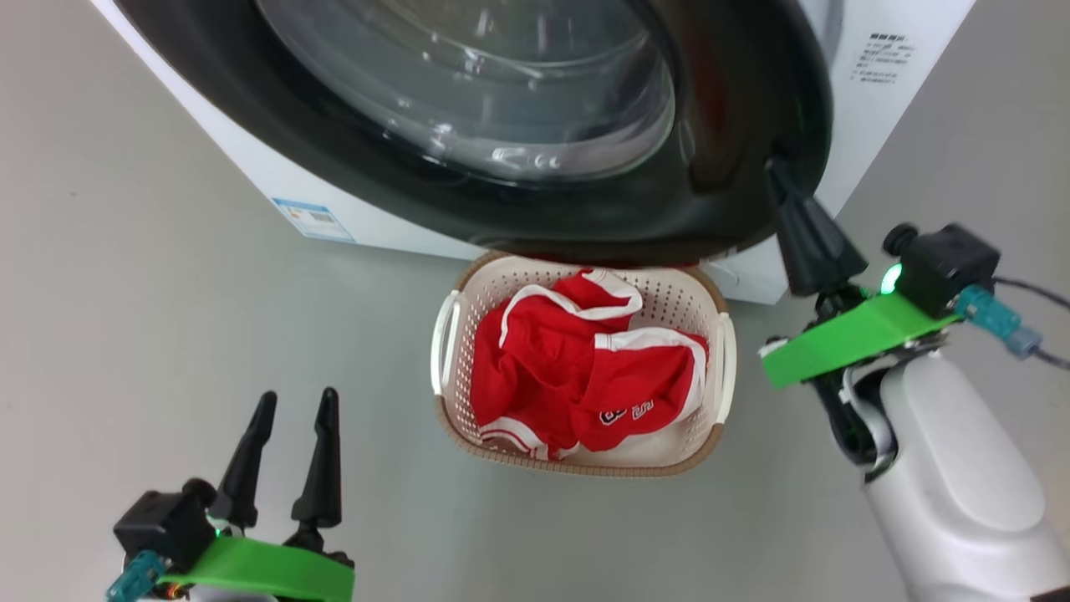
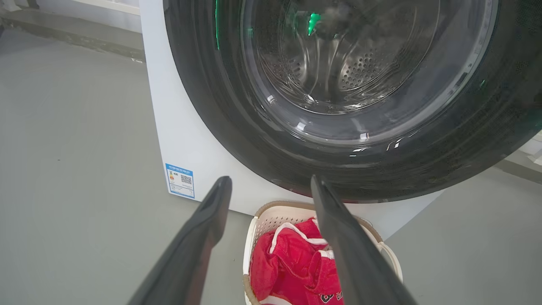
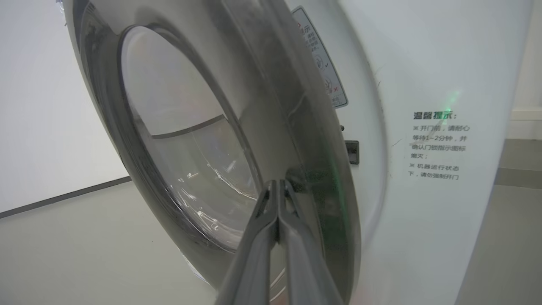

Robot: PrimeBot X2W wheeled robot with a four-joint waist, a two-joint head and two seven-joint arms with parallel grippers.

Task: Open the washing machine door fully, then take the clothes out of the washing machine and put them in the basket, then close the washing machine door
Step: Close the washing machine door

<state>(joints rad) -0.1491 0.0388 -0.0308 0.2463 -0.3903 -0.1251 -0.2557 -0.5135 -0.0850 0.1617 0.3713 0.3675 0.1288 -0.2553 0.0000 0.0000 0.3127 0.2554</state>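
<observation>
The washing machine door [image 1: 719, 167], a black rim around bulging glass, stands slightly ajar against the white washing machine [image 1: 861, 125]. My right gripper [image 1: 776, 167] is shut, its tips pressed on the door's outer rim at the right edge. In the right wrist view the same gripper [image 3: 277, 183] touches the door [image 3: 271, 106] near its free edge. The clothes [image 1: 568, 368], red with white trim, lie in the cream basket [image 1: 669, 293] on the floor below the door. My left gripper [image 1: 297, 401] hangs open and empty, left of the basket.
Grey floor [image 1: 125, 293] spreads to the left and right of the basket. A blue label [image 1: 311, 219] sits low on the machine's front. The latch slot [image 3: 352, 151] shows on the machine face [image 3: 423, 212] beside printed text.
</observation>
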